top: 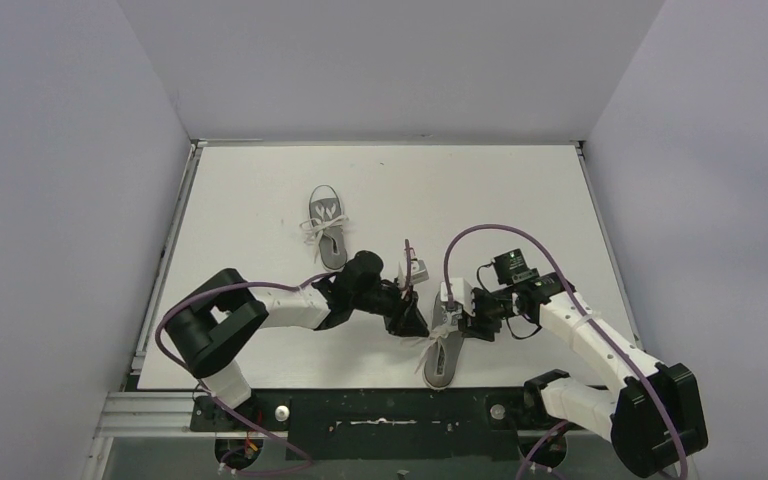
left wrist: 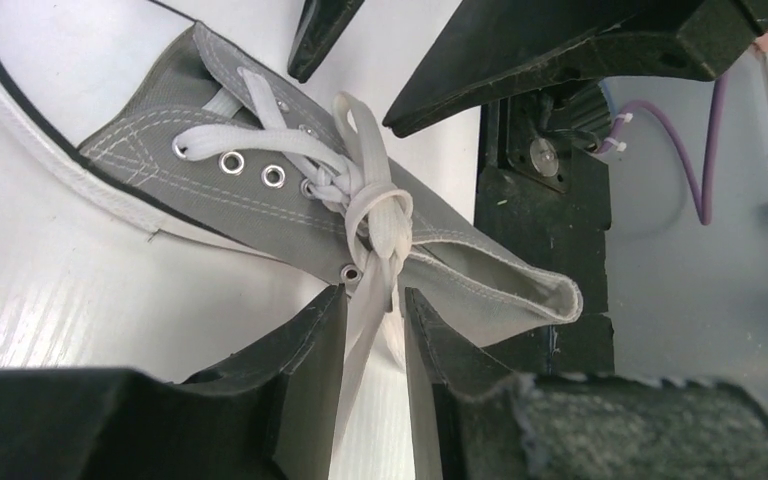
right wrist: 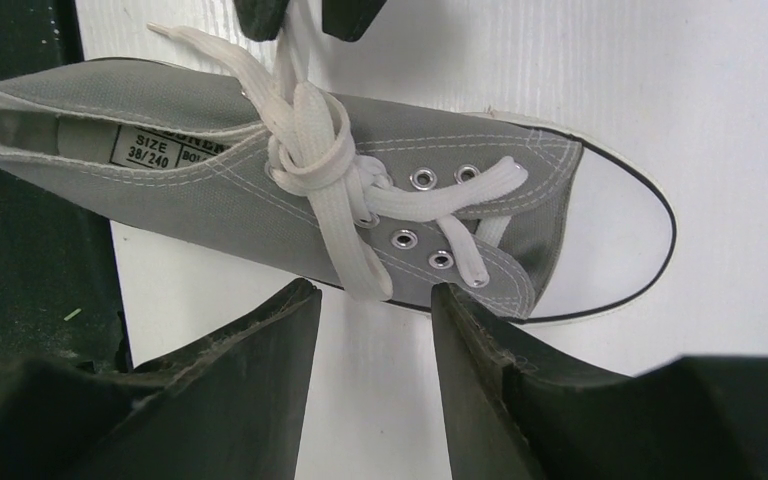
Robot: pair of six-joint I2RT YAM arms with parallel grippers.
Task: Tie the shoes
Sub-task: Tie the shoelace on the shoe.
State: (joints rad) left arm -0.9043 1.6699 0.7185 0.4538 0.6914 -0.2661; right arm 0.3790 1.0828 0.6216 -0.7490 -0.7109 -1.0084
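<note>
One grey shoe (top: pixel 444 358) lies near the front edge between my two grippers, and the other shoe (top: pixel 328 228) lies farther back with its laces in a bow. In the left wrist view the near shoe (left wrist: pixel 210 190) has a white knot (left wrist: pixel 380 215). One lace end (left wrist: pixel 360 340) runs from that knot between the narrowly open fingers of my left gripper (left wrist: pixel 375 295), with a gap beside it. My right gripper (right wrist: pixel 375 290) is open on the shoe's (right wrist: pixel 160 180) other side. A lace loop (right wrist: pixel 355 260) hangs just ahead of its fingertips, and nothing is between them.
The white table (top: pixel 520 200) is walled on three sides. Its front edge and the black arm-base rail (top: pixel 380 410) lie just behind the near shoe's heel. Both arms crowd around that shoe, with their fingertips (left wrist: pixel 320 30) close together.
</note>
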